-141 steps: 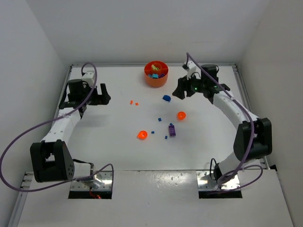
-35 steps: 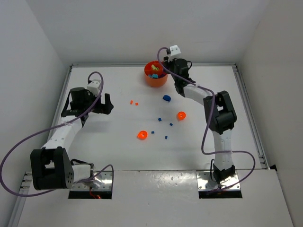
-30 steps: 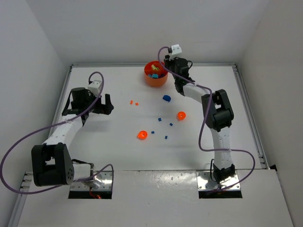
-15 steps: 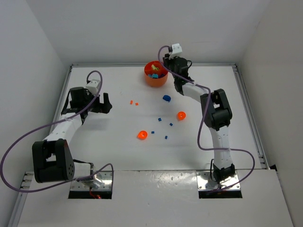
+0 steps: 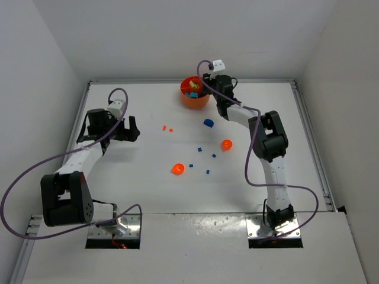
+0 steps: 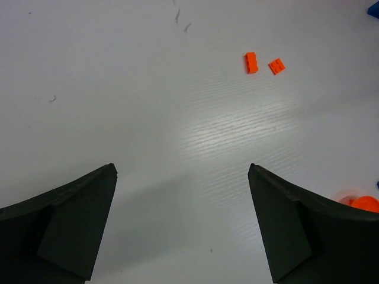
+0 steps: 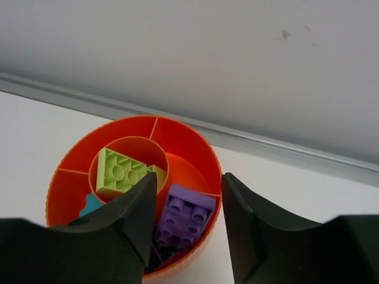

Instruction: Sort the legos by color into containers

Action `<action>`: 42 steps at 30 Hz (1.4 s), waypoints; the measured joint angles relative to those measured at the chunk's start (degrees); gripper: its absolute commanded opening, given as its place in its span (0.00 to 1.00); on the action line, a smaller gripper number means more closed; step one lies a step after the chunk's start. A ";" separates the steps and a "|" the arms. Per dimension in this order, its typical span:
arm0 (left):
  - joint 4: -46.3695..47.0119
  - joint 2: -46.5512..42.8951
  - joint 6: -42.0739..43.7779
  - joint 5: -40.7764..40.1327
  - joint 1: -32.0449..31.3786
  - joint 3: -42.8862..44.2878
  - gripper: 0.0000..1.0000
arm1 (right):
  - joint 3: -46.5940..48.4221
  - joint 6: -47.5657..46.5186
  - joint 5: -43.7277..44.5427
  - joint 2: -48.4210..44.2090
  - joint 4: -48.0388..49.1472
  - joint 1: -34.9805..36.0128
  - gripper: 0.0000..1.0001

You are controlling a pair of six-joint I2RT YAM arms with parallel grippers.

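Round glossy orange dish (image 7: 177,125), divided; studded purple brick (image 7: 186,216) lay inside, seemingly loose, within my right hand (image 7: 188,177), spread apart. My left hand (image 6: 182,167) spread wide.

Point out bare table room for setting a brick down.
Bare: the far stretch between the left gripper and the dish, and the near strip this side of the orange round piece. Crowded: the middle, with scattered blue bits.
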 measured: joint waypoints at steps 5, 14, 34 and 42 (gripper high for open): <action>0.17 0.02 0.00 0.22 0.04 0.00 1.00 | 0.00 0.63 -0.94 0.02 -1.97 0.00 0.61; 1.81 0.02 -0.70 0.68 0.17 -0.35 1.00 | 0.74 0.76 -1.90 -0.26 -5.84 -0.52 0.58; 2.12 0.11 -1.29 1.57 0.17 -1.53 1.00 | 23.61 -3.34 -2.16 7.52 -11.21 -4.98 0.52; 2.23 0.42 -1.31 1.49 0.39 -1.53 1.00 | 30.47 -2.29 -7.56 13.46 -20.74 -5.16 0.49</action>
